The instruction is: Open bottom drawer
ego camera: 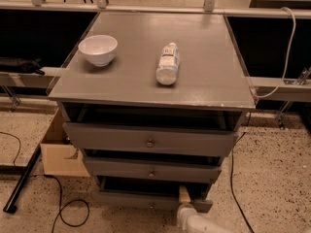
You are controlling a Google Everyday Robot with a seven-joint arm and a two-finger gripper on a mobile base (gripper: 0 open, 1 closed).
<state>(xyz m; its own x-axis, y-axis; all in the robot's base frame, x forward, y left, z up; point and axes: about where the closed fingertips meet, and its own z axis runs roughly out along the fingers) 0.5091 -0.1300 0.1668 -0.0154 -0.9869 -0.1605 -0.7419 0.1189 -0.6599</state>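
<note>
The bottom drawer [131,200] is the slimmest grey front of the grey cabinet [204,76], low in the camera view, with a small round knob [152,206] at its centre. It stands a little way out, with a dark gap above its front. My gripper [184,195] comes up from the bottom edge on a white arm [194,223]. It sits at the right part of the bottom drawer's top edge, to the right of the knob. The mid-sized drawer [151,170] and the tall top drawer [150,140] also stand slightly out.
A white bowl [97,49] and a lying plastic bottle [168,63] rest on the cabinet top. A cardboard box [60,154] stands left of the cabinet. A black pole [22,183] and cables [73,212] lie on the speckled floor.
</note>
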